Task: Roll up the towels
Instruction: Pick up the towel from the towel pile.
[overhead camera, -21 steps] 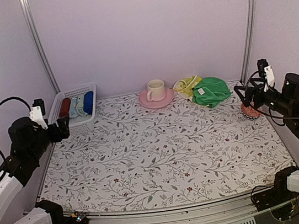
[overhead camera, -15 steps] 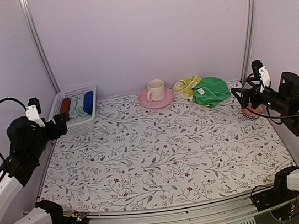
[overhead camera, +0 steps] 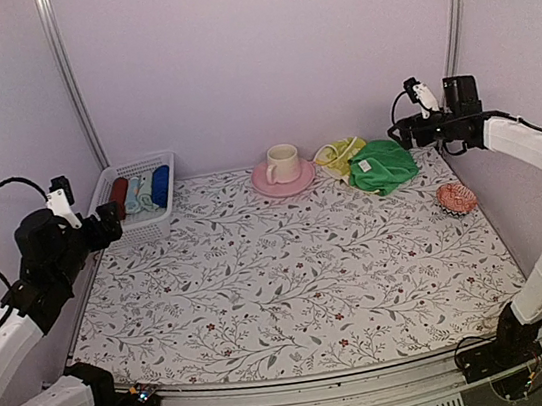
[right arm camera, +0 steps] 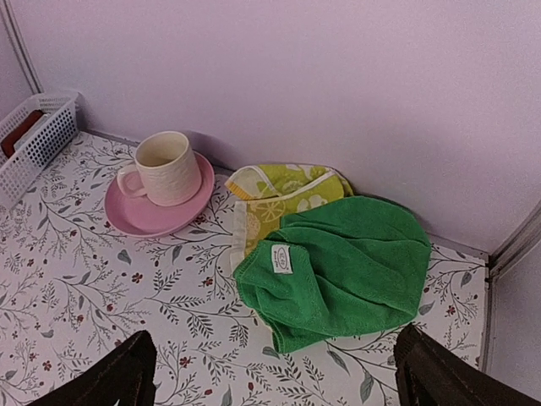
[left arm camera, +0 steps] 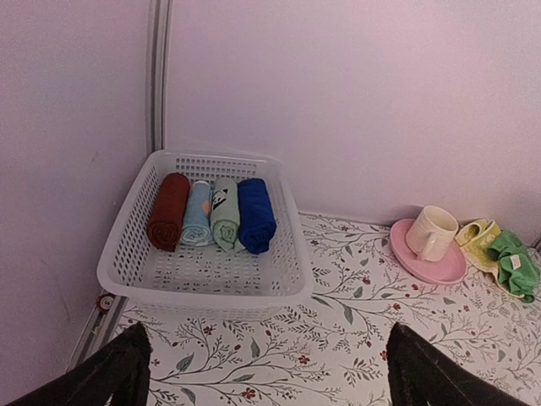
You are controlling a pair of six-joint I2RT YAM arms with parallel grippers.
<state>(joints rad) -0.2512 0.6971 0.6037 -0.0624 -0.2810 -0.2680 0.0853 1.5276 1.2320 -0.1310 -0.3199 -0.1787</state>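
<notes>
Both of your grippers stand spread wide and grip nothing. At the left edge, your left gripper (left arm camera: 266, 359) hangs just short of the white basket (left arm camera: 203, 292), which holds four cloth rolls (left arm camera: 211, 211) side by side. Further right, by the back wall, a cream cup (right arm camera: 166, 167) sits on a pink saucer (right arm camera: 135, 216). Just beside it lies the yellow towel (right arm camera: 283, 190), unrolled, with the crumpled green towel (right arm camera: 355, 262) overlapping its right side. Your right gripper (right arm camera: 272, 359) hovers short of both, touching neither.
</notes>
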